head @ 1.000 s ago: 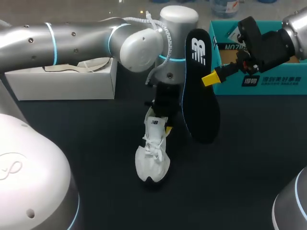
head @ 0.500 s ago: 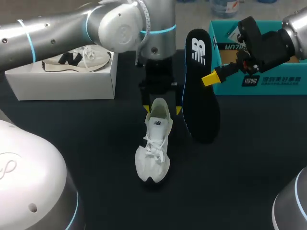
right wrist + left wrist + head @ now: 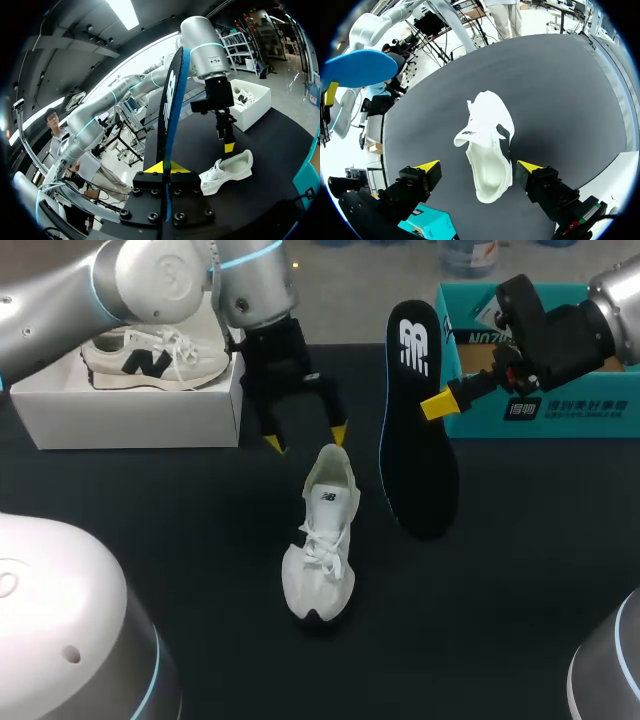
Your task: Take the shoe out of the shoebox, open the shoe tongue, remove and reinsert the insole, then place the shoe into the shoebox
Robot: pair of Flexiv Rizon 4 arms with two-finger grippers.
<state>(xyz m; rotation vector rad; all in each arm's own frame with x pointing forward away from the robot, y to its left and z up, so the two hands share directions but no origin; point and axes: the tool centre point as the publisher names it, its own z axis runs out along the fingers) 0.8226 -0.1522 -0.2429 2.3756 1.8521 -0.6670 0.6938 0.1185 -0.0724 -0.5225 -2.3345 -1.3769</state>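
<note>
- The shoe (image 3: 320,550) lies at the centre of the head view on the dark table (image 3: 520,570), resting on its sole, toe toward the lower edge and heel toward the upper edge
- It is a white trainer with white laces; a dark sole shows under the toe, and there is a small dark mark on the tongue
- In the left wrist view the shoe (image 3: 487,145) sits between and just ahead of the fingers, its mouth gaping wide, the inside pale with a black patch at one side of the collar
- The left gripper (image 3: 305,437) hangs just above the heel, upper centre of the head view, its fingers spread wide and not touching the shoe
- The insole (image 3: 418,420) stands nearly upright right of centre, apart from the shoe; its face is black with a white logo near the top and its rim is blue
- The right gripper (image 3: 437,405), coming in from the upper right, is clamped on the insole's edge
- In the right wrist view the insole (image 3: 167,125) shows edge-on, rising from between the yellow tips
- A white shoebox (image 3: 150,415) at the upper left holds a second shoe (image 3: 150,358), white with a dark side logo
- A teal box (image 3: 540,415) stands at the upper right
</note>
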